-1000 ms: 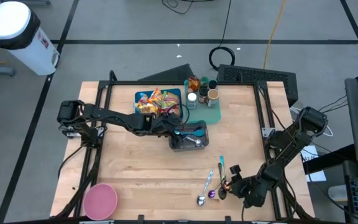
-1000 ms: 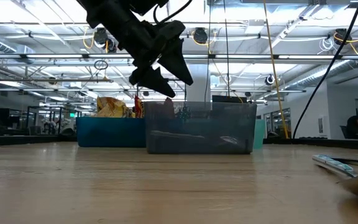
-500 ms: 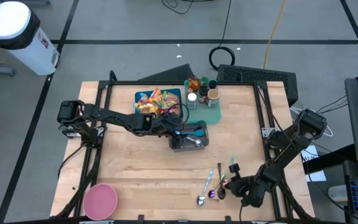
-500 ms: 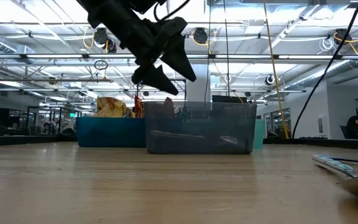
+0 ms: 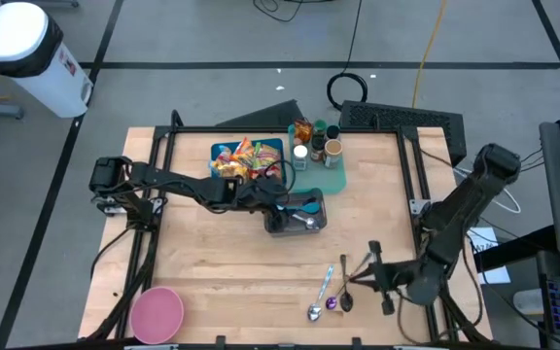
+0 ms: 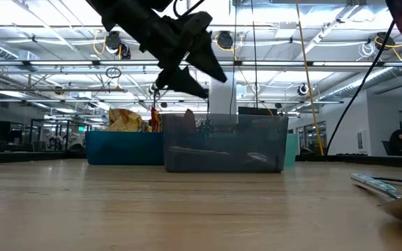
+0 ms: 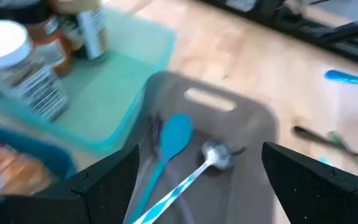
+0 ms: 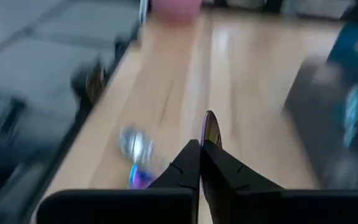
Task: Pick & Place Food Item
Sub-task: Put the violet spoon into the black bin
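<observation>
My left gripper (image 5: 285, 204) is open and empty above the grey bin (image 5: 295, 226), which holds a blue spoon (image 7: 174, 134) and a striped-handled spoon (image 7: 185, 180). In the low view my left gripper (image 6: 211, 77) hangs over the bin (image 6: 225, 143). My right gripper (image 5: 356, 280) is near the table's near right edge, beside loose spoons (image 5: 327, 284), and is shut on a thin iridescent spoon (image 8: 211, 127). Snack packets fill a blue bin (image 5: 246, 157) at the far side. My right gripper pinches the iridescent spoon between its two shut fingers (image 8: 188, 163). One thin end of the spoon (image 8: 211, 124) sticks out past the fingertips, seen edge-on. The fingers point roughly level toward the table's left. Which part of the spoon they hold is hidden by the fingers.
A teal tray (image 5: 331, 175) with jars and bottles stands next to the blue bin. A pink bowl (image 5: 157, 313) sits at the near left corner. A silver spoon (image 8: 135, 142) and a purple one (image 8: 138, 177) lie on the table before my right gripper.
My right arm has risen, and its gripper has moved a little toward the table's right and far edges, away from the loose spoons. My left gripper has stayed over the grey bin and tipped its fingers a little more level.
</observation>
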Controlling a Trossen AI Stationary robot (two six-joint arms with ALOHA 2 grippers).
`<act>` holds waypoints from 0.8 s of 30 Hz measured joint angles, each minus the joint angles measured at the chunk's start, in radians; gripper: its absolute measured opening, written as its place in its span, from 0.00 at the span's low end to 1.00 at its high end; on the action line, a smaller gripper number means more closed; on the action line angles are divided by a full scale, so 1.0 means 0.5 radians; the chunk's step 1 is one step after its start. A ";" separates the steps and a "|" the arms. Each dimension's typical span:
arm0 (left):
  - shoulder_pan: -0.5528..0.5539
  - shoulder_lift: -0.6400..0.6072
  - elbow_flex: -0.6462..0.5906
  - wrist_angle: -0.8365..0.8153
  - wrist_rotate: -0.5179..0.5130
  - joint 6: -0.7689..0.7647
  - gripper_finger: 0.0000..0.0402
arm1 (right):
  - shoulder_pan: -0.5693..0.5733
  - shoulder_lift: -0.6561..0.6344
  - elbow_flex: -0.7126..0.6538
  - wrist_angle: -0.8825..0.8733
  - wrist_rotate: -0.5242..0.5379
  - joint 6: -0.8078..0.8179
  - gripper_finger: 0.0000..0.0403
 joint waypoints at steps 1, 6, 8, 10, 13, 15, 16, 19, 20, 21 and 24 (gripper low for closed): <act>0.000 0.000 0.000 0.039 0.034 0.021 0.86 | -0.006 -0.053 -0.011 0.079 0.043 -0.113 0.00; -0.007 0.000 0.000 0.262 0.144 0.219 0.86 | -0.116 -0.255 -0.228 0.865 0.062 -0.861 0.00; -0.023 0.000 0.000 0.351 0.147 0.317 0.86 | -0.202 -0.310 -0.381 1.326 -0.068 -1.131 0.00; -0.038 0.000 0.000 0.445 0.205 0.419 0.86 | -0.318 -0.349 -0.552 1.787 -0.280 -1.305 0.00; -0.061 0.000 0.000 0.611 0.318 0.531 0.86 | -0.533 -0.368 -0.791 2.420 -0.703 -1.413 0.00; -0.083 0.000 0.000 0.712 0.367 0.587 0.86 | -0.690 -0.362 -0.917 2.767 -0.943 -1.398 0.00; -0.096 0.000 0.000 0.758 0.391 0.619 0.86 | -0.769 -0.355 -0.965 2.909 -1.031 -1.345 0.00; -0.147 0.000 0.000 0.853 0.445 0.739 0.86 | -0.979 -0.332 -1.037 3.134 -1.240 -1.180 0.00; -0.166 0.000 0.000 0.870 0.445 0.785 0.86 | -1.035 -0.319 -1.037 3.159 -1.292 -1.130 0.00; -0.184 0.000 0.000 0.884 0.440 0.825 0.86 | -1.079 -0.305 -1.029 3.167 -1.343 -1.088 0.00; -0.234 0.014 0.000 0.915 0.376 0.886 0.86 | -1.149 -0.254 -0.985 3.164 -1.443 -1.006 0.00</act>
